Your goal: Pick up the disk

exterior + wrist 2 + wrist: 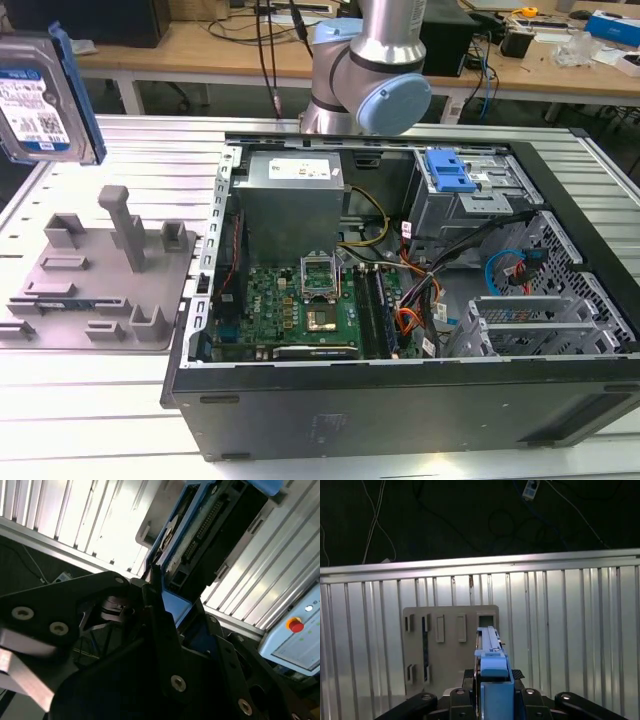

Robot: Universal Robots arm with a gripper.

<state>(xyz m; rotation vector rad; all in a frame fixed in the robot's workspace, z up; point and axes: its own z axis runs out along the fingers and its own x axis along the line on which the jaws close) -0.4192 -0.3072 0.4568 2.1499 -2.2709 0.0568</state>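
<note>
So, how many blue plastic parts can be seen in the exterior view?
At least 4: the bracket on the raised disk at the exterior view's upper left, the blue caddy on the drive cage, and the robot arm's two light-blue joint caps. Others may be hidden.

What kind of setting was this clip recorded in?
Most likely a robotics lab or workshop. An opened computer case sits on a ribbed metal table, wooden workbenches with cables and gear stand behind, and the robot arm holds the disk aloft.

We are in a robotics lab or workshop: an opened computer case [400, 300] on a ribbed aluminium table [150, 150], wooden workbenches [200, 50] with cables at 12 o'clock.
</note>
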